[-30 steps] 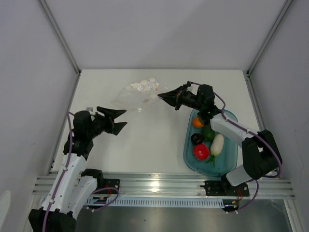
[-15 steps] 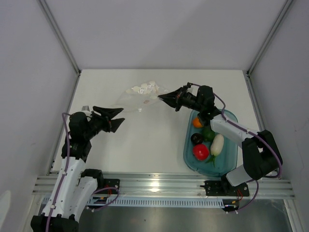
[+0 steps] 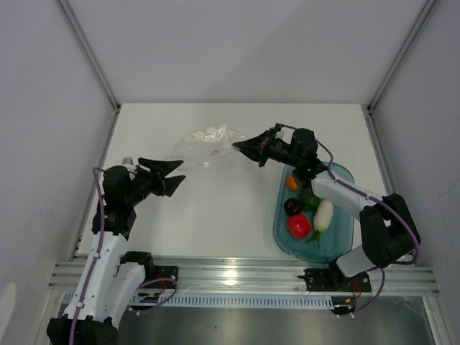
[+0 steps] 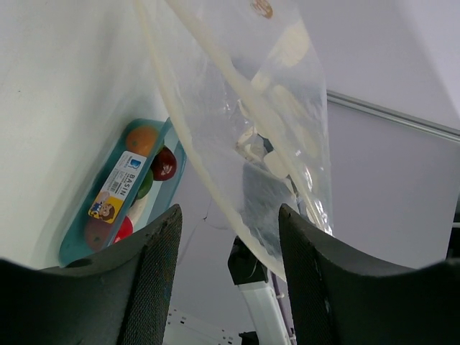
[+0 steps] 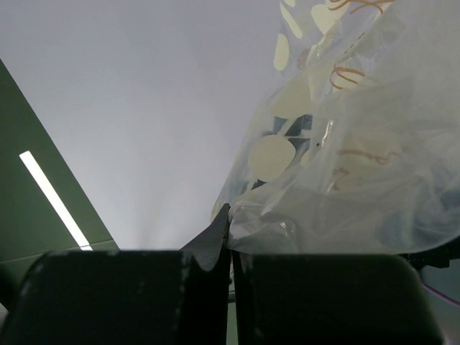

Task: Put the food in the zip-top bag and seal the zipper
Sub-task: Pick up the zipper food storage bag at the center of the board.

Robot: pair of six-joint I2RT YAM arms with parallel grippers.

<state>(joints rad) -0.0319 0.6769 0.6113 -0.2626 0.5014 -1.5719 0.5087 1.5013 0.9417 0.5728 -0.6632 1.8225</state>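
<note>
A: "Two jobs here: right gripper point(image 3: 237, 146) pinches the bag point(image 3: 205, 142) by its edge, holding it up left of the tray point(image 3: 338, 241), probably to offer its mouth."
B: "Left gripper point(image 3: 183, 172) spread, further left of the tray; food point(image 3: 300, 225) waits in the tray."

Table: flat matte white tabletop point(image 3: 215, 215), enclosed on three sides.
Back wall: plain pale grey panel point(image 3: 244, 50).
Side walls: pale grey left panel point(image 3: 43, 144); pale grey right panel point(image 3: 431, 158).
Corners: slim silver aluminium posts point(image 3: 90, 54).
Near edge: ribbed silver aluminium rail point(image 3: 201, 269), showing glare.
Light: soft, even; thin white strip lamp point(image 5: 61, 205).

Zip-top bag point(image 3: 205, 144) aloft, food point(image 3: 300, 225) in tray point(image 3: 339, 233)
</note>
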